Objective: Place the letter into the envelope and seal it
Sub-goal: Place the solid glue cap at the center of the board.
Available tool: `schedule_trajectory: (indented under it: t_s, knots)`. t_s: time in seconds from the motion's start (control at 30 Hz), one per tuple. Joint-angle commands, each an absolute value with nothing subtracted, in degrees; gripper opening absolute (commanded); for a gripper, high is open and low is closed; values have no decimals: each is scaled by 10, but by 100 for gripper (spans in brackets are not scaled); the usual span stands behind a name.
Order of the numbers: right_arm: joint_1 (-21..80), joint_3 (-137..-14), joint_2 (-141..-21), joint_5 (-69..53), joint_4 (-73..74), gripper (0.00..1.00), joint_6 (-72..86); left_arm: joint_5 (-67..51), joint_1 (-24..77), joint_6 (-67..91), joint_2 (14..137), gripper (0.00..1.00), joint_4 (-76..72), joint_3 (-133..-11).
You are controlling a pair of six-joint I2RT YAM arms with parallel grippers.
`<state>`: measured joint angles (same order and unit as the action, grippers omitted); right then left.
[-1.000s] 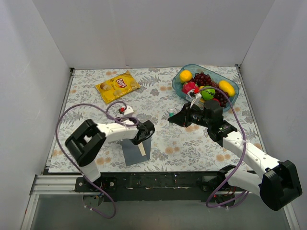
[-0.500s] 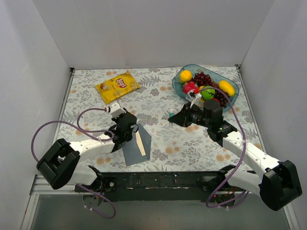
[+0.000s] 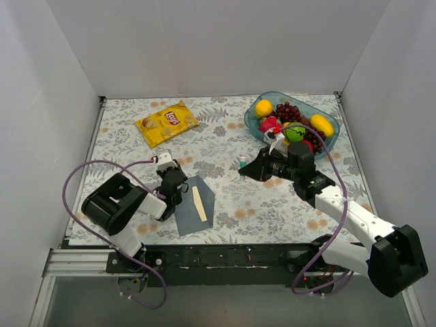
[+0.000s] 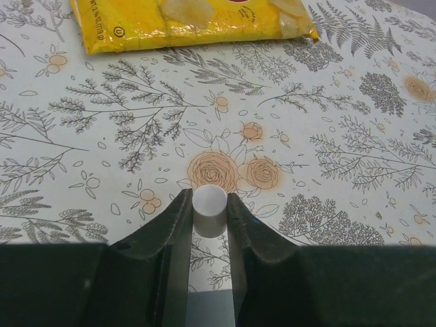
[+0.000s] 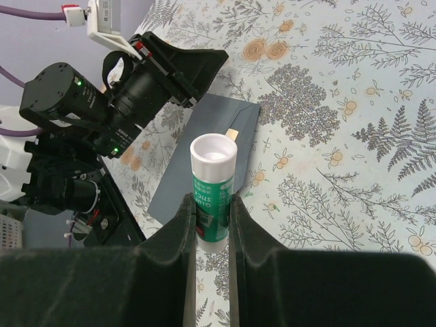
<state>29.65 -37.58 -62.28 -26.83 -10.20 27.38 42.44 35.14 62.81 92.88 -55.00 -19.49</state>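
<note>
Nearest the arm bases, the flat slate grey-blue paper envelope (image 3: 187, 212) lies on the floral-patterned counter (image 3: 225, 139), with a narrow strip of the cream paper letter (image 3: 199, 203) showing along its middle. Just left, the left gripper (image 4: 208, 204) is clamped on a small white round cap (image 4: 209, 211). Farther right, the right gripper (image 5: 210, 204) pinches an open-topped green-and-white glue stick (image 5: 212, 170). A yellow crisp bag (image 3: 167, 122) lies beyond.

Cream letter (image 3: 199, 204) partly inside grey-blue envelope (image 3: 187, 219)

Top camera: high overhead, looks down on the envelope (image 3: 185, 216). Left wrist: low, just beside it, faces toward the crisp bag (image 4: 191, 24). Right wrist: farther off, faces the envelope, shared with top.
</note>
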Motion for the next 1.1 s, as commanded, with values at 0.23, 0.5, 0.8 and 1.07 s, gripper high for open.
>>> schedule_trajectory:
  t_s: [0.23, 0.5, 0.8, 1.07]
  knots:
    - [296, -379, -617, -258, -100, 1, 260, 359, 344, 563, 1033, 0, -688, -244]
    - [296, -381, -622, -258, -98, 1, 255, 354, 344, 557, 1078, 0, -692, -267]
    - [297, -378, -621, -258, -100, 1, 253, 365, 352, 619, 1073, 3, -621, -258]
    - [296, -380, -628, -265, -103, 1, 256, 423, 373, 621, 1121, 9, -654, -240]
